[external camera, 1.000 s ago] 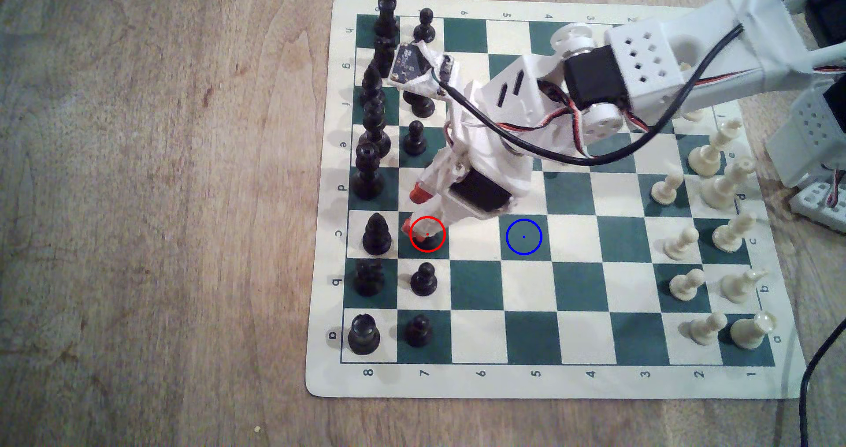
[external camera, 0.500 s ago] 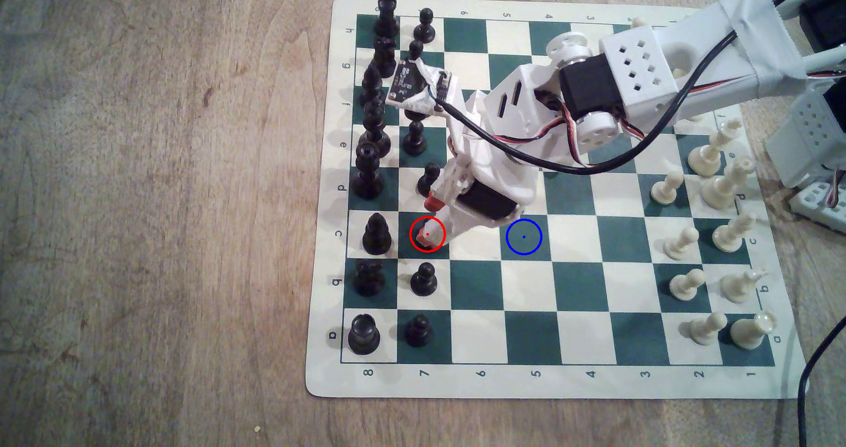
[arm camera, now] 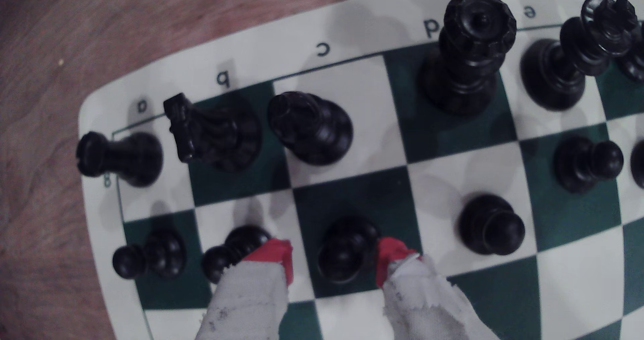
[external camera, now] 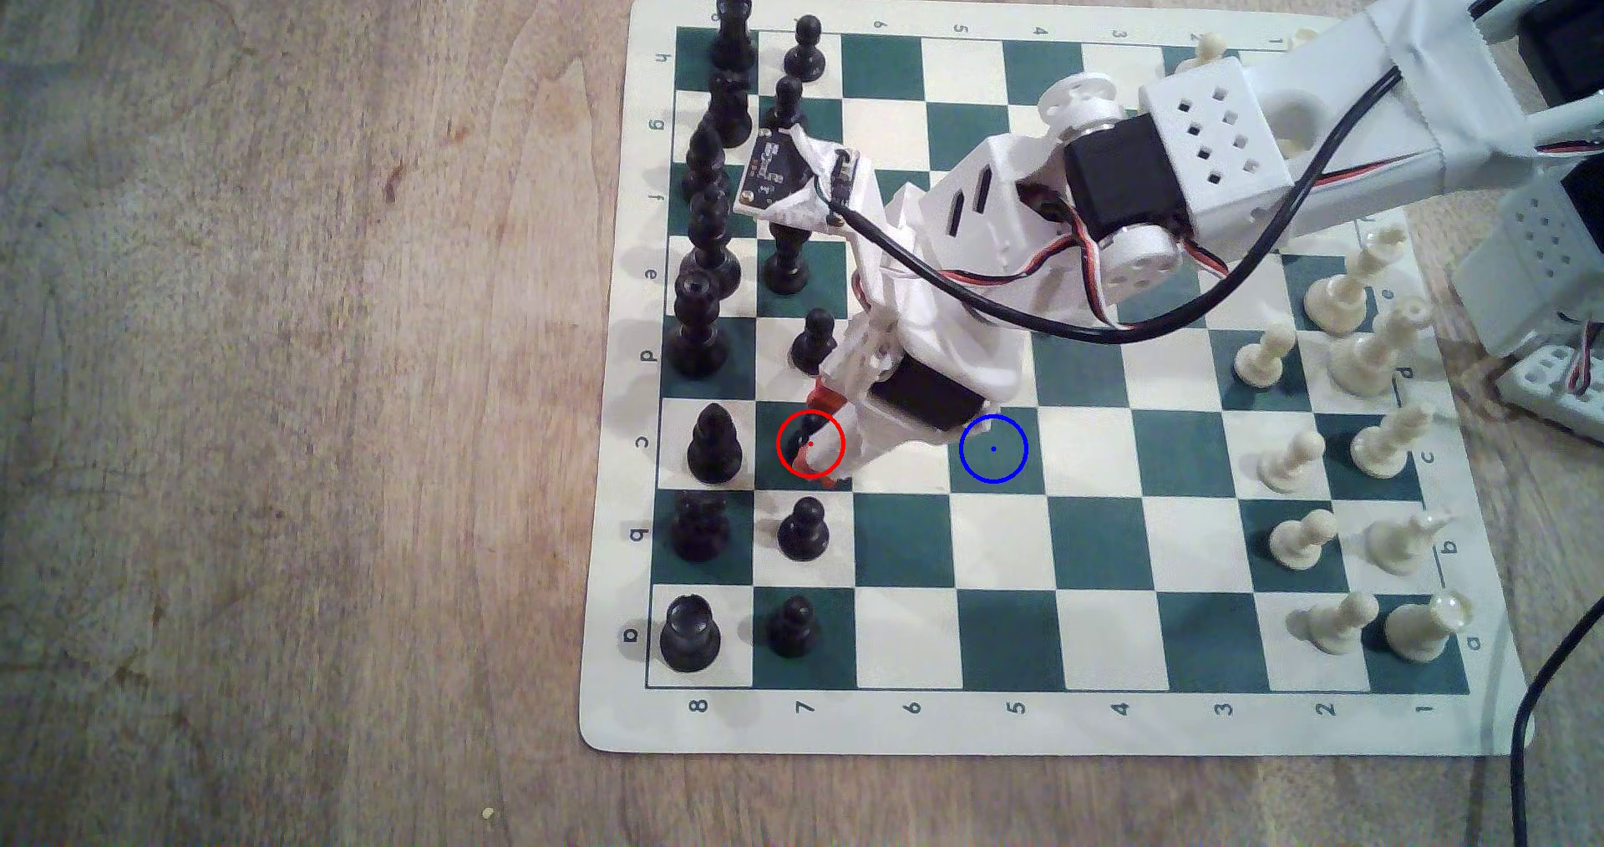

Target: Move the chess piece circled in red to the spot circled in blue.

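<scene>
Exterior view: the pincer (external camera: 816, 444) sits low over the red-ringed square, around the black pawn (external camera: 807, 431); the blue-ringed square (external camera: 994, 448) lies two squares toward the exterior view's right.

Wrist view: the pawn (arm camera: 346, 249) stands between spread red fingertips (arm camera: 275, 256), one touching, not yet clamped. Likely light, rigid, slippery; grip below the head.

Black pawn (arm camera: 348, 249) looked glossy plastic; bench (external camera: 304, 379) worn matt wood; end effector (arm camera: 334, 256) fingertips (arm camera: 275, 256) red-taped, cloth-wrapped.

A hobby or home workbench — a worn wooden tabletop (external camera: 304, 396) carrying a roll-up chess mat (external camera: 1041, 725) and loose cables (external camera: 1528, 725).
</scene>
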